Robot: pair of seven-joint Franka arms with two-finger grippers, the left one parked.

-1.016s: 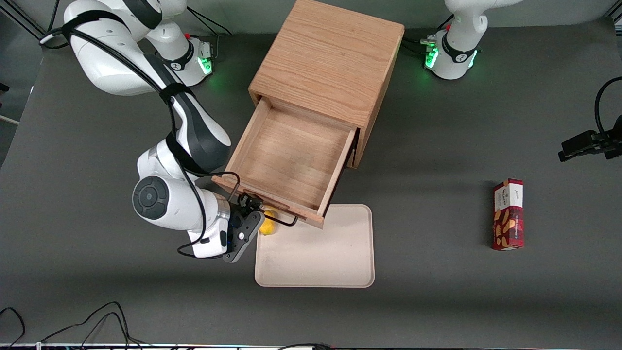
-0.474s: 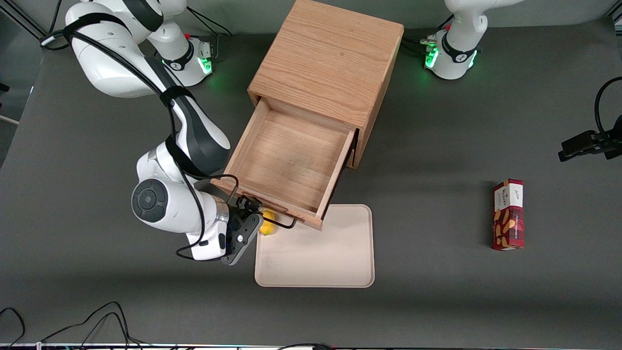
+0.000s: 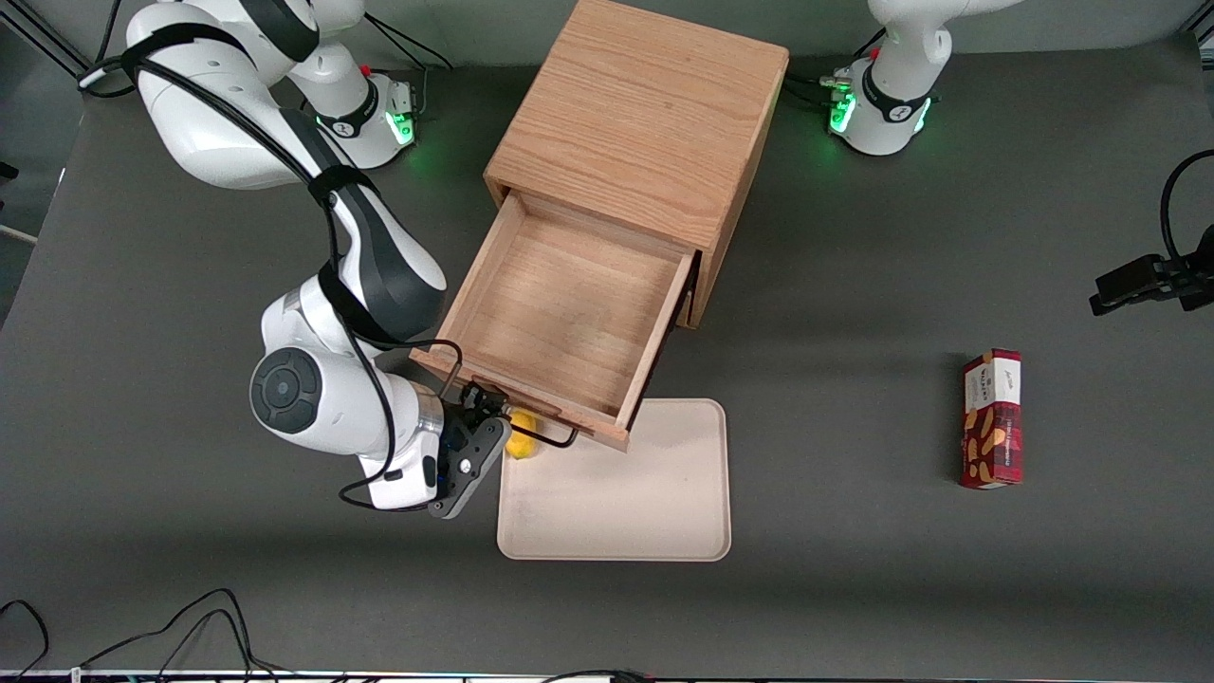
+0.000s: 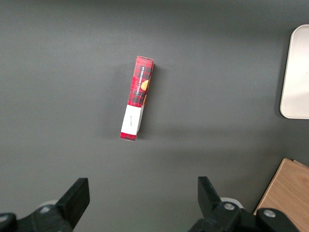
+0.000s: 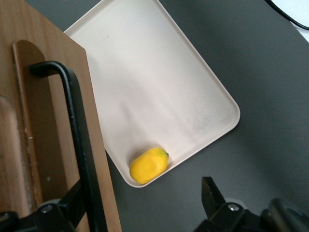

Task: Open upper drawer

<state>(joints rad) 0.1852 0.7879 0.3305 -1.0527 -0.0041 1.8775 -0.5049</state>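
At the front of the light oak cabinet point(image 3: 637, 123), the upper drawer point(image 3: 560, 308) stands pulled well out, its plain wood interior bare and its front panel overhanging the edge of a cream tray point(image 3: 616, 493) on the dark surface point(image 3: 854, 569). The hand point(image 3: 486, 406) of the working arm sits at the drawer's black wire handle point(image 3: 517, 417), at the end nearer the working arm. In the right wrist view its fingers are spread, one finger point(image 5: 72, 203) lying against the handle bar point(image 5: 79, 145) and the other standing apart over the surface, so nothing is pinched. A small yellow fruit point(image 5: 148, 165) lies in the tray's corner just below the handle. A red snack box point(image 3: 992, 418) lies well off toward the parked arm's end. The pull looks essentially finished and the step in hand appears to be letting go. The next move likely calls for backing the hand clear of the handle without nudging the drawer inward or brushing the fruit.
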